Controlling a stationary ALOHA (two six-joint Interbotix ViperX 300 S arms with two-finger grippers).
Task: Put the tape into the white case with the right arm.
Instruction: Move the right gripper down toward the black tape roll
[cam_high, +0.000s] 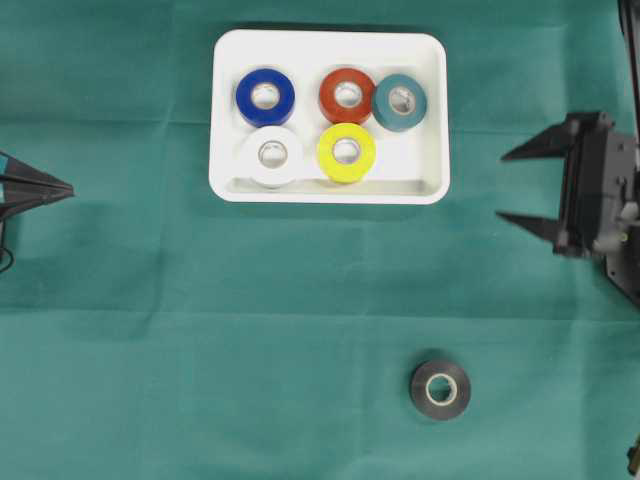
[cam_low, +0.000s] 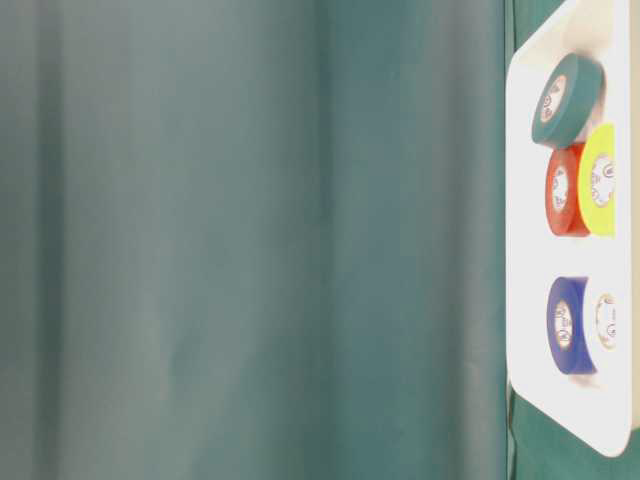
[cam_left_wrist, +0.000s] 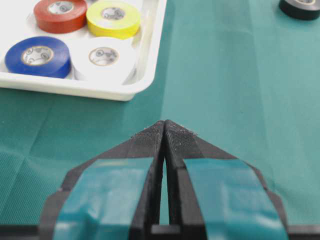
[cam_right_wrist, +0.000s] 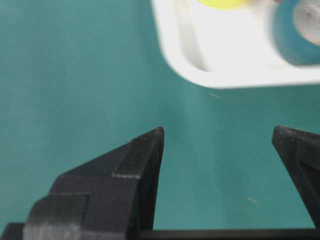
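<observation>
Creased green tablecloth (cam_high: 200, 350) throughout

Bare green surface (cam_high: 250, 340) all around the black tape (cam_high: 440, 389), well apart from the white case (cam_high: 430, 120), its near-right slot unoccupied beside five rolls.

Five rolls in white case (cam_high: 430, 120); loose tape (cam_high: 440, 389) on cloth (cam_high: 200, 350), nearer right claw (cam_high: 505, 185).

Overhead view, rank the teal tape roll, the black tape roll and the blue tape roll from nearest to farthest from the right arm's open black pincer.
1. Teal tape roll, at the right end of the white plastic tray, nearest the right pincer.
2. Black tape roll, alone on the green cloth below.
3. Blue tape roll, at the tray's upper left, farthest.
</observation>
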